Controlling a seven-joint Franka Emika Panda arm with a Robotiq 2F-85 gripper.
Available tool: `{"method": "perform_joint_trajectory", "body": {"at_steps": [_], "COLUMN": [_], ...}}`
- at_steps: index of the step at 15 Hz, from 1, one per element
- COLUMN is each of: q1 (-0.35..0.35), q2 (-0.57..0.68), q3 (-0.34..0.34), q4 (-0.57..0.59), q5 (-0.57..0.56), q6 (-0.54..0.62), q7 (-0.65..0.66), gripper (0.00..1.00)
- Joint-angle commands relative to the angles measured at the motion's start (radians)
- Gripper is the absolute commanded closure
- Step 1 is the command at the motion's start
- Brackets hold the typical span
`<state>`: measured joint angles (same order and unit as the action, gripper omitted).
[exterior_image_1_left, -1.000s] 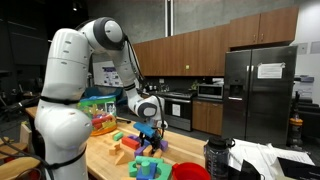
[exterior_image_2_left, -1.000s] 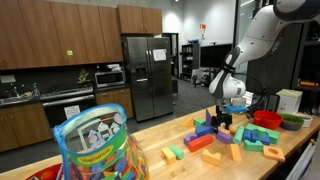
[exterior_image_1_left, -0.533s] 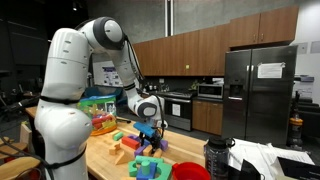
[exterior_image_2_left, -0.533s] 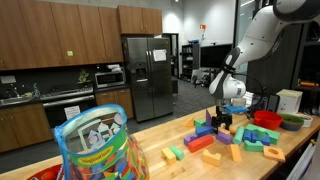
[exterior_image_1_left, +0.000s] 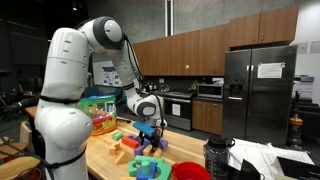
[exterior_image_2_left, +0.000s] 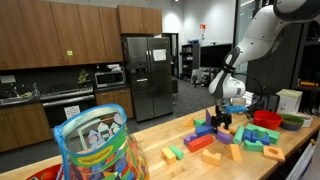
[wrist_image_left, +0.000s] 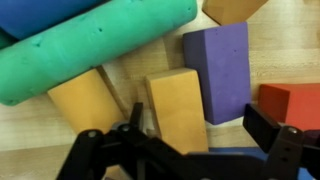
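Observation:
My gripper (wrist_image_left: 197, 135) is open and hangs low over a pile of foam blocks on the wooden table (exterior_image_2_left: 180, 170). Between its fingers lies a yellow-orange block (wrist_image_left: 178, 108), with a purple block (wrist_image_left: 220, 62) just beyond it. A long green cylinder (wrist_image_left: 100, 45) lies across the top left, above a second yellow block (wrist_image_left: 83, 102). A red block (wrist_image_left: 295, 100) sits by the right finger (wrist_image_left: 268, 128). Nothing is gripped. In both exterior views the gripper (exterior_image_1_left: 150, 130) (exterior_image_2_left: 222, 120) points down into the block pile (exterior_image_2_left: 225, 138).
A clear tub of coloured pieces (exterior_image_2_left: 95, 140) stands at the near end of the table. A red bowl (exterior_image_2_left: 267, 118) and a green bowl (exterior_image_2_left: 292, 122) sit beyond the blocks. A black bottle (exterior_image_1_left: 218, 158) and a red bowl (exterior_image_1_left: 190, 172) stand near the table edge.

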<state>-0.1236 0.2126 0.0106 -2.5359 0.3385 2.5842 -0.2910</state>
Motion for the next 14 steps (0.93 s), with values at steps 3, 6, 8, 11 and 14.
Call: {"method": "perform_joint_trajectory", "body": {"at_steps": [3, 6, 8, 11, 14], "q1": [0.038, 0.054, 0.063, 0.062, 0.06], "q2": [-0.111, -0.133, -0.14, -0.131, -0.121], "q3": [0.032, 0.039, 0.036, 0.031, 0.026], "q4": [-0.086, -0.1, -0.101, -0.092, -0.081], "q5": [-0.014, -0.006, -0.007, -0.008, -0.012], "q6": [0.094, 0.108, 0.103, 0.091, 0.084], "q7": [0.02, 0.017, 0.014, 0.006, 0.009], "gripper": [0.0, 0.0, 0.0, 0.0, 0.0]}}
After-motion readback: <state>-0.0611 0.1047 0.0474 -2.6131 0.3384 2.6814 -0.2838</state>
